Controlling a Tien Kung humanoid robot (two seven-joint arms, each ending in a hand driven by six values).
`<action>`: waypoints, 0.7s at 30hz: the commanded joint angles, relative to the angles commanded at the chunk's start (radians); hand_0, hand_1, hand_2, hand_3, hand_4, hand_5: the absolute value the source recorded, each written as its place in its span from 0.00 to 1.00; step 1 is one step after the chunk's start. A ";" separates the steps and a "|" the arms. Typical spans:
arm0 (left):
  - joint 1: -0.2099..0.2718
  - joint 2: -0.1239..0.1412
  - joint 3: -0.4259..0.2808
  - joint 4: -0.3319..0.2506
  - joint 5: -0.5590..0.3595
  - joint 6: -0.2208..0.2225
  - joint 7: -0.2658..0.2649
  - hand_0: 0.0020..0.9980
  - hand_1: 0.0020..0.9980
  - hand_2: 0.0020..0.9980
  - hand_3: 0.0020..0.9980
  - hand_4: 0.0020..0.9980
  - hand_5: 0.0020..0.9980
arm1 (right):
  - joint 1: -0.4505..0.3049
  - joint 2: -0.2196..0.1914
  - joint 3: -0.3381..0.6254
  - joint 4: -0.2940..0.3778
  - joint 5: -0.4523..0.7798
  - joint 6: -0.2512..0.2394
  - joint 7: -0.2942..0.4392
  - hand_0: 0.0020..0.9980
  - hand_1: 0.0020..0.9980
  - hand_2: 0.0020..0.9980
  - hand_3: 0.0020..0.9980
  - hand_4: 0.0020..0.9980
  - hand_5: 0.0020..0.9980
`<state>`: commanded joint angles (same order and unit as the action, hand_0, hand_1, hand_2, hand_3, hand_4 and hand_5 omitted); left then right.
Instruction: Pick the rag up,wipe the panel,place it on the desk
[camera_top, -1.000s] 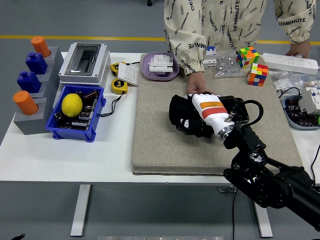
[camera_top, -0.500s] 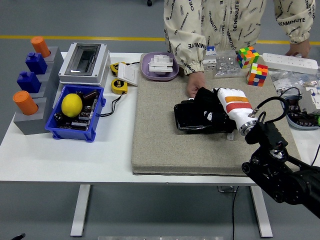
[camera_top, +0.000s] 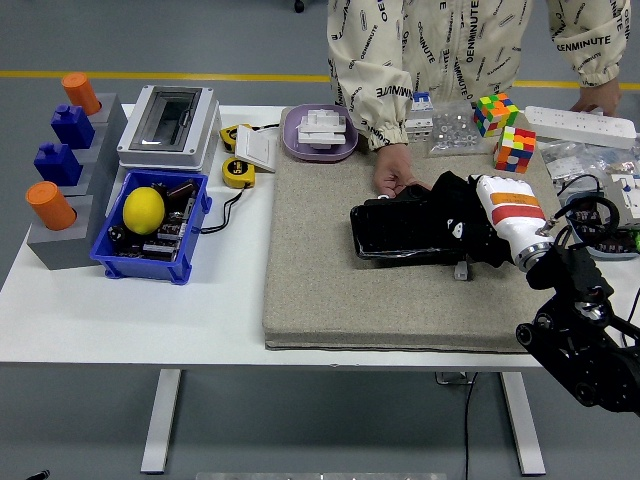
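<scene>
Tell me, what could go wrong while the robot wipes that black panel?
The person's hand rests right at the black panel's far edge, close to the right robot hand, so a wide stroke might bump it. The panel lies loose on the grey mat, so pushing could slide it. The dark rag is bunched under the robot hand and may slip out mid-wipe.

High head view — forward and down over the white table (camera_top: 130, 300).
</scene>
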<state>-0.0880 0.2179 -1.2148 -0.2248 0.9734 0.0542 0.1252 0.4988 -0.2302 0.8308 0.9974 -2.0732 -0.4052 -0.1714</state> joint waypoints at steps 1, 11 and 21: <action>0.000 0.000 0.000 0.000 0.000 0.000 0.000 0.65 0.66 0.70 0.58 0.67 0.44 | -0.002 -0.003 0.003 0.000 0.000 0.000 0.000 0.41 0.49 0.54 0.51 0.70 0.18; 0.002 0.001 0.005 -0.001 0.000 0.000 -0.001 0.65 0.66 0.70 0.58 0.67 0.43 | -0.022 -0.031 0.044 -0.006 -0.007 0.000 -0.001 0.41 0.49 0.54 0.51 0.70 0.18; 0.002 -0.001 0.002 -0.001 0.002 0.000 -0.001 0.65 0.66 0.69 0.58 0.67 0.43 | -0.033 -0.059 0.078 -0.007 -0.012 0.001 -0.001 0.41 0.49 0.54 0.51 0.70 0.18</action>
<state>-0.0859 0.2167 -1.2127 -0.2258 0.9752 0.0541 0.1243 0.4657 -0.2890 0.9090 0.9905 -2.0847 -0.4041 -0.1726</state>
